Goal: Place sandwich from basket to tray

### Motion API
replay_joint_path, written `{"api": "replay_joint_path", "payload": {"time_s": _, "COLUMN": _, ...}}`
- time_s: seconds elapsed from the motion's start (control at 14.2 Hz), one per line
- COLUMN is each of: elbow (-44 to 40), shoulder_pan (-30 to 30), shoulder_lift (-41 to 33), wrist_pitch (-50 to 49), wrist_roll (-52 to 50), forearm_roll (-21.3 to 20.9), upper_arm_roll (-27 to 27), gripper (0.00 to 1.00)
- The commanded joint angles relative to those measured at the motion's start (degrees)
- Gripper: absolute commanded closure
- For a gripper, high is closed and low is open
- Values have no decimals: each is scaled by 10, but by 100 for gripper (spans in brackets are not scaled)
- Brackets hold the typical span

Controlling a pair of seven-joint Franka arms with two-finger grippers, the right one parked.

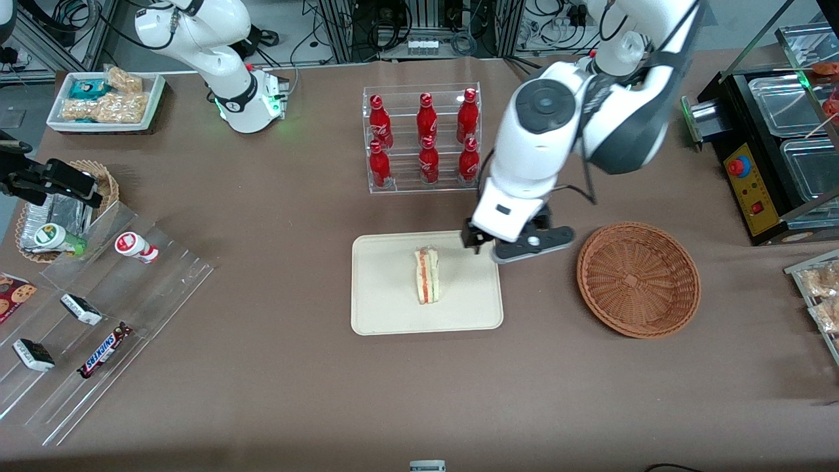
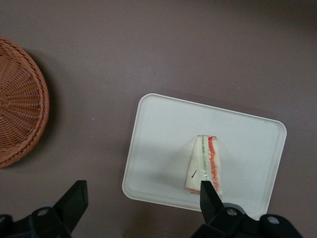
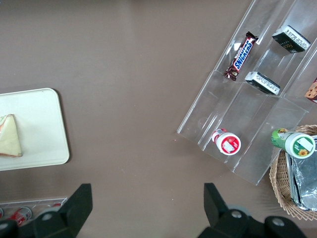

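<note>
The sandwich (image 1: 427, 276) lies on the cream tray (image 1: 387, 308), near its middle; it shows in the left wrist view too (image 2: 204, 165), on the tray (image 2: 158, 148). The round reddish-brown wicker basket (image 1: 638, 278) stands beside the tray toward the working arm's end and holds nothing; part of it shows in the left wrist view (image 2: 20, 109). My left gripper (image 1: 482, 244) hangs open and empty above the tray's corner nearest the bottle rack, apart from the sandwich. Its dark fingers (image 2: 210, 196) spread wide in the wrist view.
A clear rack of red bottles (image 1: 423, 137) stands farther from the front camera than the tray. A clear stepped shelf with snacks (image 1: 98, 314) and a small wicker basket with foil (image 1: 59, 210) lie toward the parked arm's end. A black appliance (image 1: 767, 151) stands toward the working arm's end.
</note>
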State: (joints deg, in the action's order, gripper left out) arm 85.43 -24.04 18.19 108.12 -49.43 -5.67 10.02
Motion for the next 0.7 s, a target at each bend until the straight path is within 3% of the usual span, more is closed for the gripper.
{"api": "replay_joint_path", "payload": {"time_s": 0.0, "elbow": 23, "shoulder_pan": 50, "shoulder_lift": -27, "wrist_pitch": -32, "wrist_roll": 56, "forearm_roll": 17, "upper_arm_roll": 4, "gripper": 0}}
{"api": "replay_joint_path", "payload": {"time_s": 0.21, "elbow": 24, "shoulder_pan": 114, "shoulder_lift": -39, "wrist_pitch": -72, "wrist_roll": 160, "forearm_roll": 42, "upper_arm_roll": 4, "gripper": 0}}
{"api": "replay_joint_path", "payload": {"time_s": 0.63, "elbow": 41, "shoulder_pan": 210, "shoulder_lift": -85, "wrist_pitch": -142, "wrist_roll": 285, "forearm_roll": 42, "upper_arm_roll": 3, "gripper": 0}}
